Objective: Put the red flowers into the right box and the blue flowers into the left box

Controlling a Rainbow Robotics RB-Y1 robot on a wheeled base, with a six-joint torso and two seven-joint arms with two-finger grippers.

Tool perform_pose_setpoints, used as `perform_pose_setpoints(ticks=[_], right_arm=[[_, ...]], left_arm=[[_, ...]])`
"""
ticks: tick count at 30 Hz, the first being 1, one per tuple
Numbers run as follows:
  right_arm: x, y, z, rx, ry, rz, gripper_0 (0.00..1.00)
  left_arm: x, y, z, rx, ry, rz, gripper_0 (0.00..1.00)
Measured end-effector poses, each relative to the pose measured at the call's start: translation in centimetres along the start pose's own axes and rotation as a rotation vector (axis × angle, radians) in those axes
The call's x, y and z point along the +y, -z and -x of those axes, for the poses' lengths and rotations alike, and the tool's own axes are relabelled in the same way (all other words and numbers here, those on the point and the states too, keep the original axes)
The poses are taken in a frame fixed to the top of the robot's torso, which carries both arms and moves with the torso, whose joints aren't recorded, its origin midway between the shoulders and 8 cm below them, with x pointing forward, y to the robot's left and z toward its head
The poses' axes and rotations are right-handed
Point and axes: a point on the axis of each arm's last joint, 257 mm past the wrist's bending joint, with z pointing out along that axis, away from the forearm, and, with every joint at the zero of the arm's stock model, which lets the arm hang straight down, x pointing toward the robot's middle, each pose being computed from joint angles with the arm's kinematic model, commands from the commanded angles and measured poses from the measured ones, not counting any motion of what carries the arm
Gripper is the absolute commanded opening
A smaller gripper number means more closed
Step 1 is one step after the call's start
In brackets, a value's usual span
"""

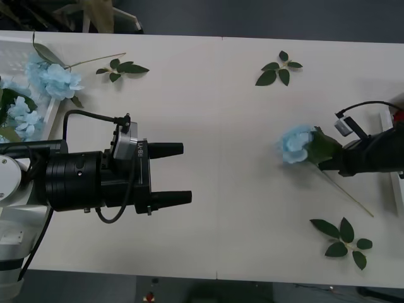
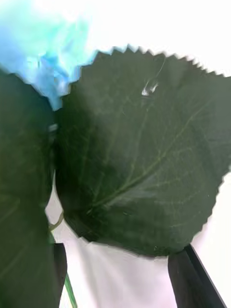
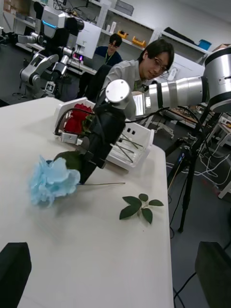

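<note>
One blue flower (image 1: 295, 144) lies on the table right of centre, its stem trailing toward the near right. My right gripper (image 1: 326, 163) is down at its dark leaves (image 2: 144, 159). The black fingers (image 2: 192, 279) stand apart on either side of the leaf base, open. From the left wrist view, the bloom (image 3: 50, 180) rests on the table under the right arm. Behind that arm the right box (image 3: 137, 144) holds red flowers (image 3: 77, 118). Two more blue flowers (image 1: 53, 79) lie at the left box (image 1: 16, 53). My left gripper (image 1: 180, 173) hovers open, holding nothing, left of centre.
Flowerless leaf sprigs lie on the table: one at the far middle (image 1: 278, 68), one near the left box (image 1: 123, 68), one at the near right (image 1: 344, 238). The right box's rim (image 1: 394, 180) runs along the right edge. A black cable loops over each wrist.
</note>
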Motion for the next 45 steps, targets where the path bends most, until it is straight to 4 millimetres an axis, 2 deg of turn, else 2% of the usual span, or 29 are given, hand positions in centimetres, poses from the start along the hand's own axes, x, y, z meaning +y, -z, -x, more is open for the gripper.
perform_pose_setpoints(ticks=[6,12,14,19,26,31,32,33,34,35,37,40,45], right_arm=[[2.4,0.1,-0.1,-0.001,0.072,0.092,0.67],[2.0,0.2,-0.5,-0.008,0.141,0.096,0.67],[1.6,0.3,-1.0,-0.003,0.155,0.089,0.56],[0.5,-0.4,-2.0,0.002,0.14,0.056,0.0],[-0.7,-1.0,-1.8,-0.004,0.151,0.003,0.0],[-0.8,-1.0,-1.7,-0.007,0.151,-0.001,0.0],[-0.8,-1.0,-1.7,-0.007,0.151,-0.001,0.02],[-0.8,-1.0,-1.7,-0.009,0.149,0.0,0.17],[-0.7,-1.0,-1.5,-0.015,0.145,0.003,0.45],[-0.5,-1.0,-1.3,-0.022,0.139,0.009,0.67],[0.3,-0.8,-1.1,-0.032,0.124,0.044,0.81],[2.0,0.5,-0.5,-0.044,0.101,0.129,0.89],[2.9,4.4,2.5,-0.126,0.082,0.214,0.92]], left_arm=[[0.0,0.0,0.0,0.0,0.0,0.0,1.0],[0.0,0.0,0.0,0.0,0.0,0.0,1.0],[0.0,0.0,0.0,0.0,0.0,0.0,1.0],[0.0,0.0,0.0,0.0,0.0,0.0,1.0],[0.0,0.0,0.0,0.0,0.0,0.0,1.0],[0.0,0.0,0.0,0.0,0.0,0.0,1.0],[0.0,0.0,0.0,0.0,0.0,0.0,1.0],[0.0,0.0,0.0,0.0,0.0,0.0,1.0],[0.0,0.0,0.0,0.0,0.0,0.0,1.0],[0.0,0.0,0.0,0.0,0.0,0.0,1.0],[0.0,0.0,0.0,0.0,0.0,0.0,1.0],[0.0,0.0,0.0,0.0,0.0,0.0,1.0],[0.0,0.0,0.0,0.0,0.0,0.0,1.0]])
